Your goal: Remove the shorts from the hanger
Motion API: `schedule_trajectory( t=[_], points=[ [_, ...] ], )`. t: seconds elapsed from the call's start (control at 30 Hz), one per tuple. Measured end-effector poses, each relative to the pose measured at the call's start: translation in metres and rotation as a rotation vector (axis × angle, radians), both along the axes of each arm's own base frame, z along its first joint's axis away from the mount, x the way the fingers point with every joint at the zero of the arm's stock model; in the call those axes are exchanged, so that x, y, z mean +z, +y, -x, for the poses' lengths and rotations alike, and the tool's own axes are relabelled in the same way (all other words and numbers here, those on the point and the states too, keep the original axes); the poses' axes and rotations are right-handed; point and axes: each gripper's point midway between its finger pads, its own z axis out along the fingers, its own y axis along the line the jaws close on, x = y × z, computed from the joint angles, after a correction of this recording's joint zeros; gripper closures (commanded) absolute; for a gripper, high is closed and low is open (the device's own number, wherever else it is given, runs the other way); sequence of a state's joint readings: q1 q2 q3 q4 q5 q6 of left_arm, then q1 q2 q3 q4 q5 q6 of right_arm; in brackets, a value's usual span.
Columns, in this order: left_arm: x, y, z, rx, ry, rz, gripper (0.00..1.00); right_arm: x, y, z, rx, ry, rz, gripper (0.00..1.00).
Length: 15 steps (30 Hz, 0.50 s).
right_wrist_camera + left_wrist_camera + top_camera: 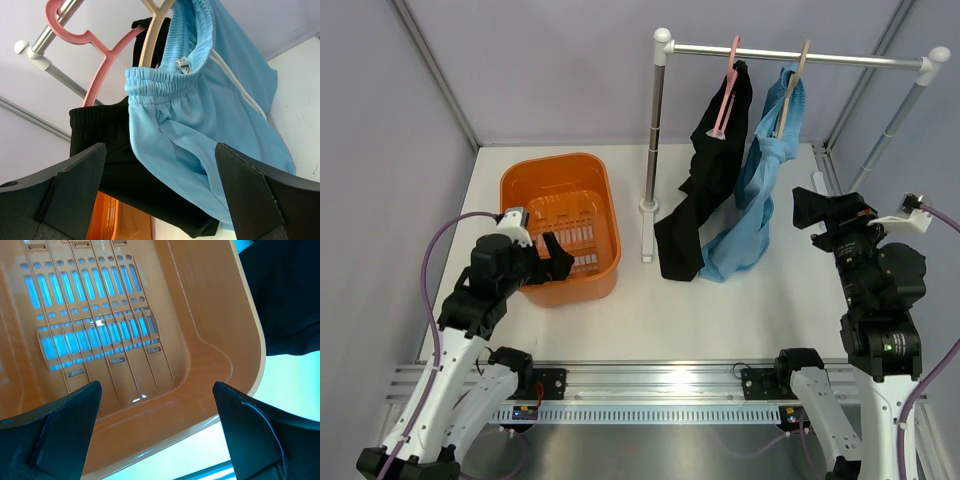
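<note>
Light blue shorts (758,190) hang from a tan wooden hanger (792,82) on the metal rail (800,57). Black shorts (705,180) hang beside them on a pink hanger (725,95). Both reach down to the table. My right gripper (807,210) is open and empty, just right of the blue shorts. In the right wrist view the blue shorts (200,115) and black shorts (107,165) lie between and beyond my fingers (255,200). My left gripper (552,258) is open and empty over the orange basket (525,190).
The rail stands on an upright post (651,150) at the left and a slanted post (895,120) at the right. The orange basket's slotted floor and near rim (235,385) fill the left wrist view. Grey walls enclose the table.
</note>
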<state>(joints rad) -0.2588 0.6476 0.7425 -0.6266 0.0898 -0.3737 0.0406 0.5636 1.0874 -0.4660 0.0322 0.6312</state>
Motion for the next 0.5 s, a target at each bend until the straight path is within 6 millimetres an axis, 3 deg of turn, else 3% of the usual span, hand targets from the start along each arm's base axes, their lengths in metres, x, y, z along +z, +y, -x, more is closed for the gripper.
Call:
schedule_trajectory(
  t=[0.13,0.3,0.4,0.5],
  points=[
    [0.000,0.000,0.000,0.000,0.000,0.000,0.01,0.017,-0.001,0.002,-0.002,-0.020,0.033,0.00],
    [0.001,0.000,0.000,-0.001,-0.003,0.001,0.01,0.067,-0.003,-0.009,-0.009,-0.056,0.103,0.00],
    [0.004,0.000,0.002,-0.001,-0.018,0.006,0.01,0.098,-0.007,-0.034,-0.030,-0.055,0.147,0.00],
    [0.008,0.001,0.003,-0.001,-0.036,0.010,0.01,0.113,-0.013,-0.073,-0.067,-0.001,0.188,0.02]
  ],
)
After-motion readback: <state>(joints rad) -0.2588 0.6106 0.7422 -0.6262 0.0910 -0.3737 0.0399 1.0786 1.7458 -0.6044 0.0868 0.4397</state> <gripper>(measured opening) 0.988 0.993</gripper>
